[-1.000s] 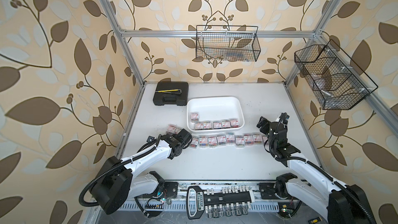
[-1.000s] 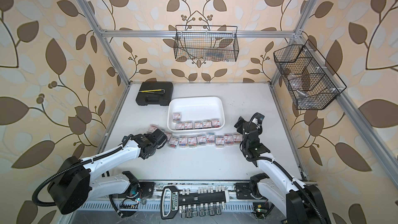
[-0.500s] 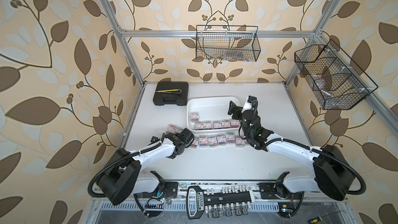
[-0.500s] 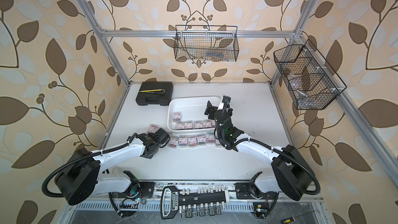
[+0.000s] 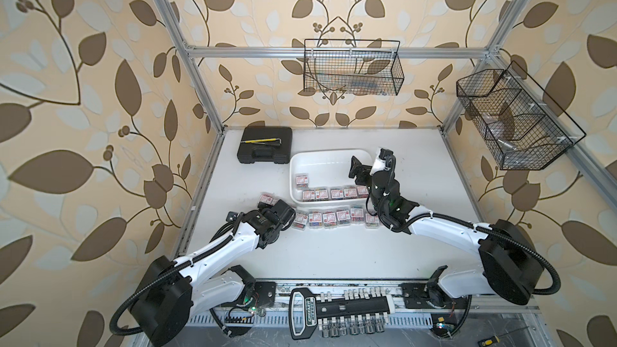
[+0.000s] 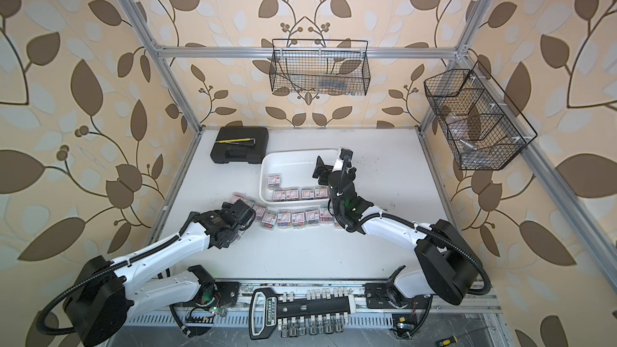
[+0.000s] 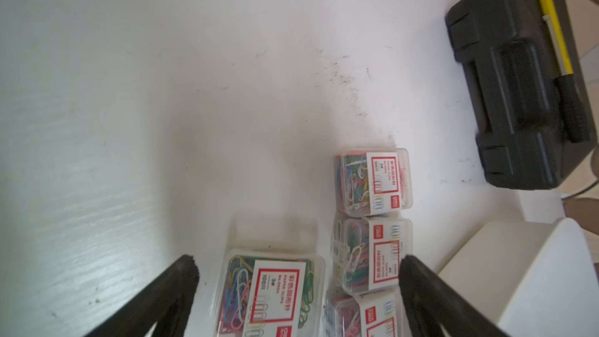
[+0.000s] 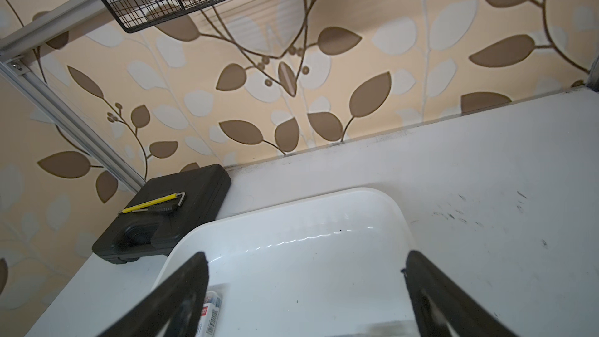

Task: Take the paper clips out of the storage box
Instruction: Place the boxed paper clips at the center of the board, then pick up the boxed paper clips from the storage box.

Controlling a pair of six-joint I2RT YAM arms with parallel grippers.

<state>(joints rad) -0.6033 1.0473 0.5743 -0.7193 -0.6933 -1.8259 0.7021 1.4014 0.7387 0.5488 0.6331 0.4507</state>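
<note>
I have the left end effector (image 7: 298, 264) spread wide and gripping nothing. One box of paper clips (image 7: 270, 293) lies on the table (image 7: 162, 92) between its fingers, clear of both. I see the right end effector (image 8: 306, 257) hanging wide open and empty over the storage box (image 5: 329, 154). Several clip boxes sit inside along its near wall, and more line the table just outside.

In a top view the white bench (image 5: 334, 255) fills the lower middle of the frame, with faint dark scuffs. On it lie a black case (image 5: 265, 158) at its upper left, the white storage box (image 5: 329, 166) just right of the case, and below that a row of boxed paper clips (image 5: 329, 220), with a few more at the row's left end.
</note>
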